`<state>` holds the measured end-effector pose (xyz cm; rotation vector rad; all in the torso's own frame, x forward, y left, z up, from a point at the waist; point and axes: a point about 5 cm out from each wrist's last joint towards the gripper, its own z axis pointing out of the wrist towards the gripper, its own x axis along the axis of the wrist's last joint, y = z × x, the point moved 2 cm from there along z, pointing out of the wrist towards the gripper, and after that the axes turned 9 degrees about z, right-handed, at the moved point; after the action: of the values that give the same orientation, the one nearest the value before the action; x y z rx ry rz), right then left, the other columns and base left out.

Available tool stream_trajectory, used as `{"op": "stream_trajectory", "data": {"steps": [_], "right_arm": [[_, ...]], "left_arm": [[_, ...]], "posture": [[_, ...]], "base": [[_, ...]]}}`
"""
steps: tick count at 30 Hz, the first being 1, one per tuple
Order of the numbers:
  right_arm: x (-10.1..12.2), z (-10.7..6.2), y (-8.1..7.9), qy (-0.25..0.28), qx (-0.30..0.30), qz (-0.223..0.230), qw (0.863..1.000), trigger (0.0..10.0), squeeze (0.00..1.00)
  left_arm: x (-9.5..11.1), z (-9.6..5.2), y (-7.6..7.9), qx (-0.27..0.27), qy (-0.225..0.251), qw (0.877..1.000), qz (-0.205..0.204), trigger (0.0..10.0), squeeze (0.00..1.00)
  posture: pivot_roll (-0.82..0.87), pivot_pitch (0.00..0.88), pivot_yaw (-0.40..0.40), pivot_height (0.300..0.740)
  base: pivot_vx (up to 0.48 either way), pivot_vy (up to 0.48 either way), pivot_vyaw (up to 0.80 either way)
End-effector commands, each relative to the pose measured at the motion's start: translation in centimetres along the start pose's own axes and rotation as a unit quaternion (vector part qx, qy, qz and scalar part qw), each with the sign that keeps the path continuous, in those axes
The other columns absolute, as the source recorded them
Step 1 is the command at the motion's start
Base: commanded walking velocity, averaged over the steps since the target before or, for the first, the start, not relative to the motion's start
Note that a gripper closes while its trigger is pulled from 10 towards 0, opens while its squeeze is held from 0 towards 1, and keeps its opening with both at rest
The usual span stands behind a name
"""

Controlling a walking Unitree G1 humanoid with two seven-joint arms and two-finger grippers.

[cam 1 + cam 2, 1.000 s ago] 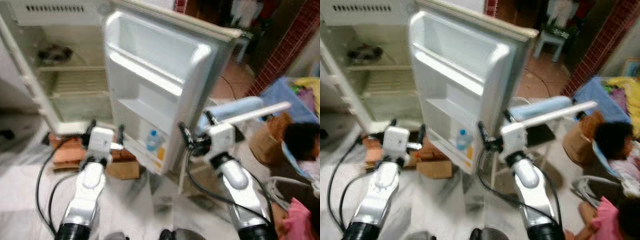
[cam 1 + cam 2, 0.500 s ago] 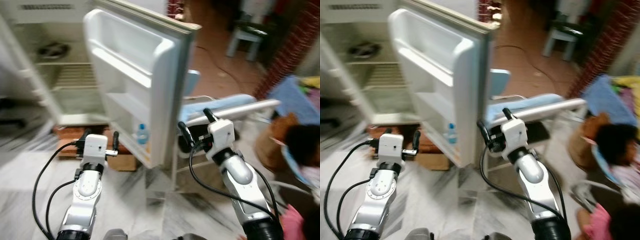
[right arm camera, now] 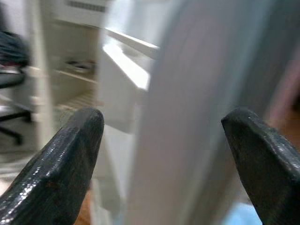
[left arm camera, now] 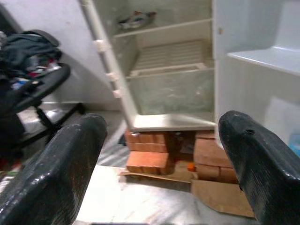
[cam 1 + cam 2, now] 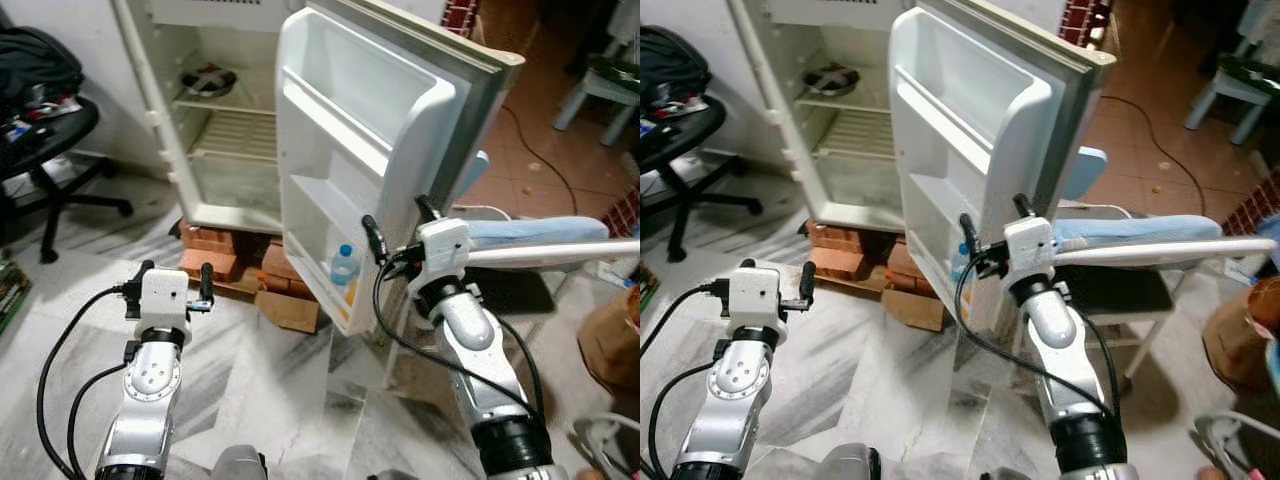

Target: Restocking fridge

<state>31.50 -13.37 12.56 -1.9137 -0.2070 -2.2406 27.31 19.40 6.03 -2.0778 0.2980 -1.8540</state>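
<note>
The white fridge (image 5: 225, 130) stands open, and its door (image 5: 350, 130) is swung out toward me. A small clear bottle with a blue cap (image 5: 343, 265) stands in the door's lowest shelf. A dark dish (image 5: 207, 80) lies on the upper rack inside. My right gripper (image 5: 396, 218) is open at the door's outer edge, and in the right wrist view that edge (image 3: 187, 117) lies between the fingers. My left gripper (image 5: 176, 268) is open and empty, low over the floor, facing the fridge's foot (image 4: 173, 122).
Red bricks (image 5: 215, 250) prop up the fridge, with flat cardboard (image 5: 290, 310) beside them. A black office chair (image 5: 50, 150) piled with clothes stands at the left. A blue padded board (image 5: 540, 235) on a stand is behind the door on the right. A cable (image 5: 530, 140) runs over the tiles.
The whole picture has shifted and sharpened, so the camera has moved; the chair has come into view on the left. My right gripper stays at the door's edge. Both grippers stay open.
</note>
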Motion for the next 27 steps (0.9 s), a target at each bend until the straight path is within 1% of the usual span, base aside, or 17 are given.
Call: {"op": "stream_trajectory", "data": {"steps": [1,4,5,7,8,9,10,11,13,18,20,22,24,26,27], "right_arm": [[0.5,0.7,1.1,0.003,-0.026,-0.001,1.0,10.0,0.0],[0.8,1.4,1.4,0.006,-0.034,-0.003,0.999,10.0,0.0],[1.0,2.1,1.4,0.01,-0.038,0.003,0.999,10.0,0.0],[1.1,2.2,1.3,0.011,-0.039,0.004,0.999,10.0,0.0],[1.4,2.9,1.2,0.017,-0.04,0.008,0.999,10.0,0.0],[2.1,4.4,0.8,0.026,-0.036,0.008,0.999,10.0,0.0],[2.6,5.2,0.5,0.031,-0.032,0.007,0.999,10.0,0.0],[2.6,5.2,0.5,0.031,-0.032,0.007,0.999,10.0,0.0],[3.4,6.7,0.2,0.034,-0.027,0.003,0.999,10.0,0.0],[3.9,8.3,0.1,0.028,-0.033,0.0,0.999,10.0,0.0],[4.0,8.6,0.1,0.027,-0.035,0.001,0.999,10.0,0.0],[4.2,9.2,-0.5,0.025,-0.028,0.029,0.999,10.0,0.0],[4.2,9.4,-0.7,0.025,-0.024,0.037,0.999,10.0,0.0],[4.4,9.6,-2.5,0.024,0.028,0.081,0.996,10.0,0.0],[4.6,9.6,-3.4,0.025,0.059,0.108,0.992,10.0,0.0]], "left_arm": [[-0.3,-0.3,0.8,-0.011,-0.012,1.0,-0.003,10.0,0.0],[-0.4,-0.4,1.1,-0.017,-0.016,1.0,-0.005,10.0,0.0],[-0.6,-0.4,1.4,-0.022,-0.02,1.0,-0.004,10.0,0.0],[-0.6,-0.4,1.4,-0.023,-0.021,1.0,-0.003,10.0,0.0],[-0.7,-0.3,1.6,-0.026,-0.023,0.999,-0.002,10.0,0.0],[-0.7,-0.2,1.8,-0.03,-0.024,0.999,0.0,10.0,0.0],[-0.5,-0.2,1.8,-0.031,-0.024,0.999,0.0,10.0,0.0],[-0.5,-0.2,1.8,-0.031,-0.024,0.999,0.0,10.0,0.0],[-0.4,0.1,1.7,-0.03,-0.024,0.999,0.001,10.0,0.0],[-0.3,-0.1,1.4,-0.023,-0.025,0.999,0.002,10.0,0.0],[-0.5,-0.2,1.3,-0.022,-0.026,0.999,0.002,10.0,0.0],[-0.7,-0.4,1.3,-0.021,-0.03,0.999,0.002,10.0,0.0],[-0.7,-0.5,1.3,-0.02,-0.031,0.999,0.003,10.0,0.0],[-0.8,-0.6,1.4,-0.021,-0.032,0.999,0.002,10.0,0.0],[-0.8,-0.6,1.4,-0.023,-0.032,0.999,0.002,10.0,0.0]], "posture": [[0.03,0.047,-0.053,0.74],[0.03,0.048,-0.052,0.74],[0.03,0.047,-0.052,0.74],[0.03,0.046,-0.051,0.74],[0.03,0.044,-0.049,0.74],[0.03,0.043,-0.049,0.74],[0.03,0.043,-0.049,0.74],[0.03,0.043,-0.049,0.74],[0.05,0.042,-0.059,0.74],[0.08,0.055,-0.079,0.74],[0.08,0.055,-0.079,0.74],[0.08,0.056,-0.082,0.74],[0.08,0.055,-0.083,0.74],[0.08,0.052,-0.084,0.74],[0.08,0.052,-0.084,0.74]], "base": [[0.0,0.0,0.0],[0.0,0.0,0.0],[0.0,0.0,0.0],[0.0,0.0,0.0],[0.0,0.0,0.0],[0.0,0.0,0.0],[0.0,0.0,0.0],[0.0,0.0,0.0],[0.0,0.0,0.0],[0.0,0.0,0.0],[0.0,0.0,0.0],[0.0,0.0,0.0],[0.0,0.0,0.0],[0.0,0.0,0.0],[0.0,0.0,0.0]]}}
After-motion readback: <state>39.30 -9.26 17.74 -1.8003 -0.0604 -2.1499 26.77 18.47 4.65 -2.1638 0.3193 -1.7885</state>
